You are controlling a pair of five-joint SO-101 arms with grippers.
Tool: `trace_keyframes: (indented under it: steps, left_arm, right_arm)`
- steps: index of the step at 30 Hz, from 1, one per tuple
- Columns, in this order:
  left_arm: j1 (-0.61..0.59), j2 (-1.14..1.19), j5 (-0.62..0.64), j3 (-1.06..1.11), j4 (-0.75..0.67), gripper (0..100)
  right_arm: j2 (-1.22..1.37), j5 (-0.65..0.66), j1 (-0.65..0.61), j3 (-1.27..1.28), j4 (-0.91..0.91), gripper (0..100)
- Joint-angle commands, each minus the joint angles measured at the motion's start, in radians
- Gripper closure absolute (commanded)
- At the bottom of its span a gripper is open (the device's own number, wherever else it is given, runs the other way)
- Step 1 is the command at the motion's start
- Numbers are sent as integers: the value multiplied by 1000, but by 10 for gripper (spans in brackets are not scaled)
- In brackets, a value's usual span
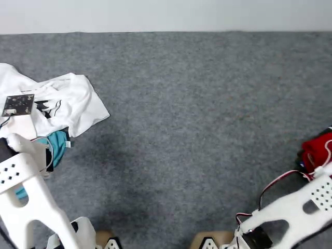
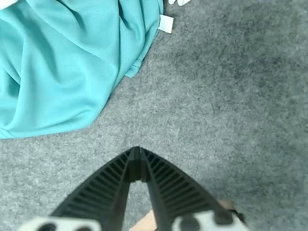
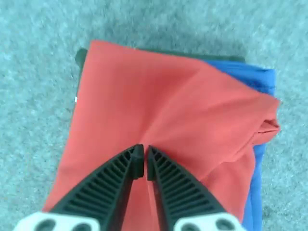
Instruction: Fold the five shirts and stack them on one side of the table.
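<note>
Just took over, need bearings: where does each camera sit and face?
High view: fixed overhead, facing down at the table; left arm, right arm show.
Left wrist view: on that wrist, facing the teal shirt past shut fingers.
Right wrist view: on that wrist, facing the red shirt past shut fingers.
Shared: high view shows both shirts too.

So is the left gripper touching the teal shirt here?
Apart. In the left wrist view, bare grey mat separates the left gripper, fingers shut, from the teal shirt.
</note>
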Motion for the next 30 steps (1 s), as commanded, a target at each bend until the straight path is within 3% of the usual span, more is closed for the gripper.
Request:
trace_keyframes:
  steps: [1,19,27,30]
  left_arm:
    - [5,-28,0,-35,23,997]
    - [5,-28,2,-35,23,997]
    - [5,-28,3,-35,23,997]
    - [5,-28,3,-35,23,997]
  right_arm:
    - [-119,11,-7,-2,39,978]
    - [-110,160,193,124,39,974]
    - [-225,169,185,64,41,775]
    - [-294,129,165,57,39,760]
